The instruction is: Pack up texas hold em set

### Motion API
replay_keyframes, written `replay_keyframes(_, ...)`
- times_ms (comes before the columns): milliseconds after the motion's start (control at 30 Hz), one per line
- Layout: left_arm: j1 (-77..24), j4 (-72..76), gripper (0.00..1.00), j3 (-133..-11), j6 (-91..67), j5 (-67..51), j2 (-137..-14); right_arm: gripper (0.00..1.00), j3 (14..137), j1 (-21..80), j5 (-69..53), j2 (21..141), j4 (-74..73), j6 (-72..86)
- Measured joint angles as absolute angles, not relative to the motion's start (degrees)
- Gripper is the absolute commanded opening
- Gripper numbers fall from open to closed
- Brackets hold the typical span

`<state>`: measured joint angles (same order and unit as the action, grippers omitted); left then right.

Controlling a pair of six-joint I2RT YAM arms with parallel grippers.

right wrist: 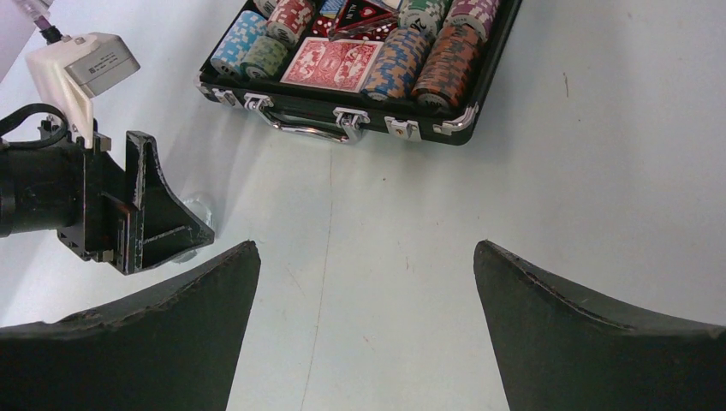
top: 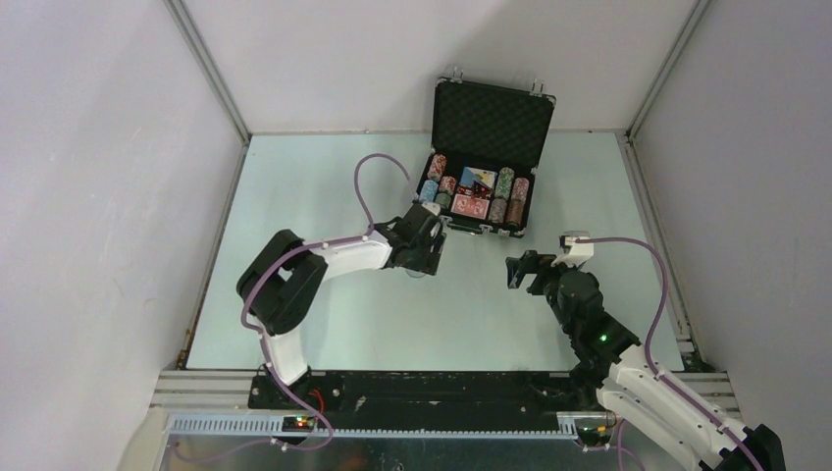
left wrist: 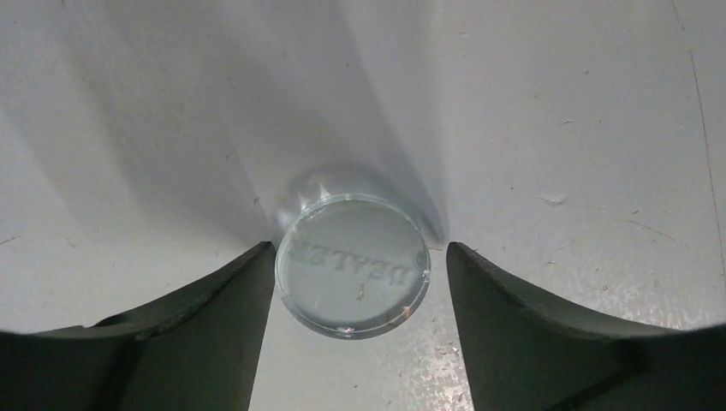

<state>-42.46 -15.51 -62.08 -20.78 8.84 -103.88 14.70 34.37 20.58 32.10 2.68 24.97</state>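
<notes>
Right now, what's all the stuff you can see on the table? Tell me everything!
Briefcase: one, black with silver trim, open, far middle of the table.
Chip stacks: several, striped in mixed colours, inside the briefcase.
Card deck: one clearly seen, red-backed, between the chip stacks.
Dealer token: one, clear, flat on the table, in front of the briefcase.
Left tool: one, black, open, a finger either side of the dealer token.
Right tool: one, black, open, empty, over bare table.
</notes>
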Motion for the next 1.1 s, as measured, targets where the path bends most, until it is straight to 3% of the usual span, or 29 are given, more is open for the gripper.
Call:
replay_keyframes(67, -42.5, -15.9, 0.61, -62.5, -20.9, 9.0, -104.3, 0.98, 14.7, 34.4, 20.6, 32.1, 2.7, 25.0)
replay_keyframes(267, -42.5, -17.5, 0.53, -63.5, -21.0, 9.1, -104.6, 0.98, 14.7, 34.3, 20.6, 32.1, 2.7, 25.0)
replay_keyframes(700, -42.5, -22.8, 0.55, -71.6, -19.9, 7.3, -102.8, 0.98, 14.7, 34.1, 20.3, 32.1, 2.7, 25.0)
replay_keyframes(1100, -42.4, -25.5, 0.56, -101.7, -15.4, 5.3, -115.5, 0.98, 14.7, 34.0, 19.7, 32.1, 2.7, 24.9)
